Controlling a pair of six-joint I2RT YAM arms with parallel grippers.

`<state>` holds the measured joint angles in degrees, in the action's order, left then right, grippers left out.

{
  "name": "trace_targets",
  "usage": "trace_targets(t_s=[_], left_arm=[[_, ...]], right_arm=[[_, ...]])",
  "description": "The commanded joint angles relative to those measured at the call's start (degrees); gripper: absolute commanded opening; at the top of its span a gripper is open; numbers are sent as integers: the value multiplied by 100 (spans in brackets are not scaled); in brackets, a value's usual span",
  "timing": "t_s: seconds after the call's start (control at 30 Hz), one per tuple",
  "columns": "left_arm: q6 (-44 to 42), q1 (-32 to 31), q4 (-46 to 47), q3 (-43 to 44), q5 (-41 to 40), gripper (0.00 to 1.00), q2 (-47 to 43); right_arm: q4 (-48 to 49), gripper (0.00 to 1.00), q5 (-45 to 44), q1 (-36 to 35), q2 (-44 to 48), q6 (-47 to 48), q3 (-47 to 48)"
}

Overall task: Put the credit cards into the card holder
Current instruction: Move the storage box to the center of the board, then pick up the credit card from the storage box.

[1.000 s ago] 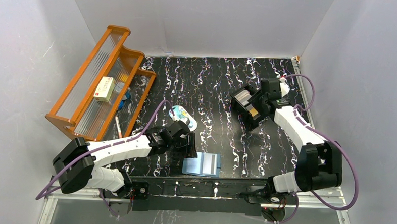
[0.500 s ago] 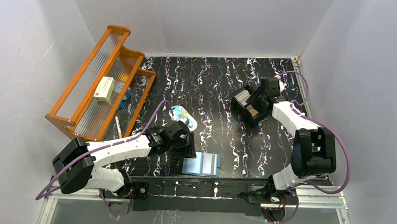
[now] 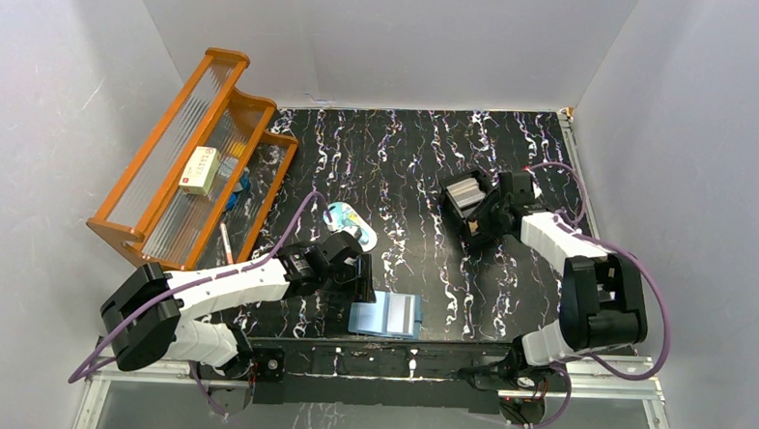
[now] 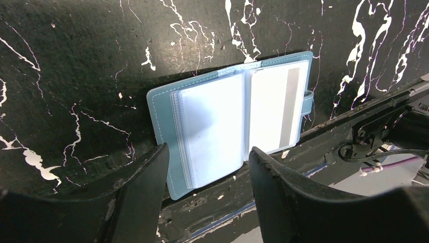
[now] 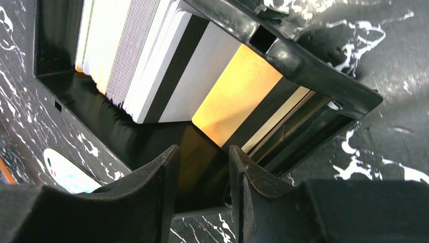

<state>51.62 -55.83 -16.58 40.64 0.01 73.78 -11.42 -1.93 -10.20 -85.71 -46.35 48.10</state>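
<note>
Moved: right gripper (image 3: 491, 217) has come from the far right side of the black box (image 3: 450, 210) to its near right rim, with the elbow folded in; left arm unchanged.
Right gripper: fingers (image 5: 152, 202) a narrow gap apart, nothing between them, at the box's open mouth.
Credit cards (image 5: 152, 61): on edge in the box, a pale stack; a gold-orange card (image 5: 235, 101) is nearest the gripper.
Card holder (image 4: 227, 121): lying open and flat at the table's near edge, clear pockets up.
Left gripper (image 4: 207, 157): jaws wide apart, empty, just above the holder.
</note>
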Motion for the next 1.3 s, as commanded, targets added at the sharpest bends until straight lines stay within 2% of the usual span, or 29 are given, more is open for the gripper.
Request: trace_targets(t_s=[0.0,0.5,0.67,0.77,1.1,1.27], left_arm=[[15,28,20,1,8,58,-11],[33,21,13,-67,-1,58,-165],[49,27,-21,-111,-51,58,-278],[68,25,-7,-118,-65,58,-285],[33,19,-58,-57,-30,58,-301],[58,20,-122,-78,-85,58,-390]], right_arm=[[-138,48,150,-65,497,-208,-259],[-890,47,-538,-149,1097,-132,-722],[-1093,49,-506,-149,1440,-206,-476],[-995,52,-334,-149,1561,-572,-251],[-1274,58,-1301,-149,669,-1316,786],[-1158,60,-1345,-145,277,-1578,925]])
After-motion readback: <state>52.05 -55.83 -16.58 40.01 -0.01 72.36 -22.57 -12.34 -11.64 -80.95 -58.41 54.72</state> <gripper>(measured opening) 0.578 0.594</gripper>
